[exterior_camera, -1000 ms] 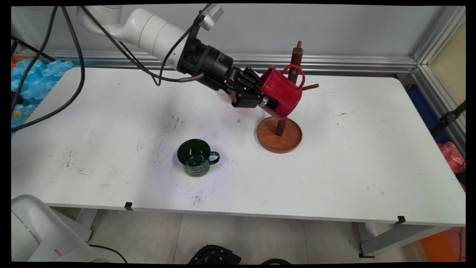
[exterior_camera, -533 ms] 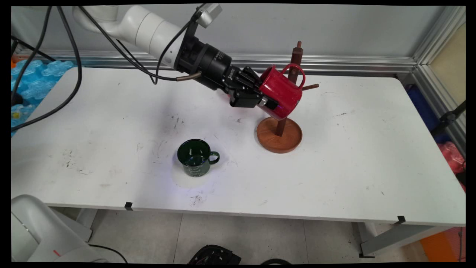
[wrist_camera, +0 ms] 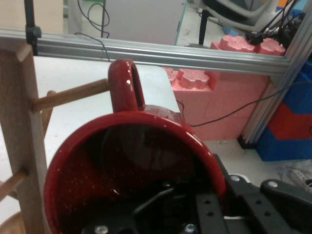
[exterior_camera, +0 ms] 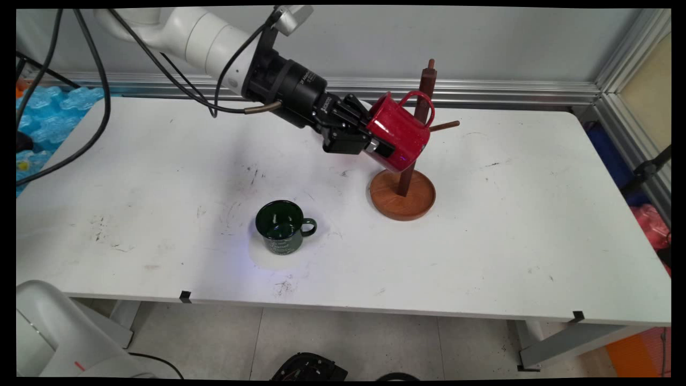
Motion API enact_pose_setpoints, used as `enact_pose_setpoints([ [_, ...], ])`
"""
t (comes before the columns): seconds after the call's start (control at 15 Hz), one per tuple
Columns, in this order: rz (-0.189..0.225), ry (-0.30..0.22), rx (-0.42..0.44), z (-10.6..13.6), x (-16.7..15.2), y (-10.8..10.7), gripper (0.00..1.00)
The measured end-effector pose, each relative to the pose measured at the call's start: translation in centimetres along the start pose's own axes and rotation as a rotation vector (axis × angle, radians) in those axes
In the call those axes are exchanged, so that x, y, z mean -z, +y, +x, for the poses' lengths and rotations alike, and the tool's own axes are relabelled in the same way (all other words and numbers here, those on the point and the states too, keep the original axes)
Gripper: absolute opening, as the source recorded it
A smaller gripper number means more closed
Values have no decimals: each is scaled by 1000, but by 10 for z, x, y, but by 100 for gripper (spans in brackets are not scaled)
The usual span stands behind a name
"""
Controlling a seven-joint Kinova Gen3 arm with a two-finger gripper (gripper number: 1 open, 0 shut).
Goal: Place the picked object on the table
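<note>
My gripper (exterior_camera: 378,149) is shut on the rim of a red mug (exterior_camera: 399,135), held tilted in the air with its handle (exterior_camera: 419,102) up beside the post of a wooden mug tree (exterior_camera: 422,115). The handle lies close to the post, near the peg (exterior_camera: 445,126) that sticks out to the right. In the hand view the red mug (wrist_camera: 131,165) fills the lower frame, its handle (wrist_camera: 126,85) next to a peg (wrist_camera: 70,95) of the wooden post (wrist_camera: 19,131). A dark green mug (exterior_camera: 282,227) stands upright on the table, to the front left of the tree's round base (exterior_camera: 402,194).
The white table (exterior_camera: 509,236) ends at an aluminium rail along the wall. Black cables (exterior_camera: 102,96) hang from the arm at the left. Blue foam (exterior_camera: 45,115) lies beyond the table's left end, pink foam blocks (wrist_camera: 219,92) past its right end.
The gripper with the red mug has drawn back slightly to the left and up, and the mug's handle has shifted left against the post.
</note>
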Motion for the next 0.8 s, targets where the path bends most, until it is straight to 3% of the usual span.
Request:
enact_pose_setpoints([
  [0.8, -4, -37, -7, -4, 22, -1, 0],
])
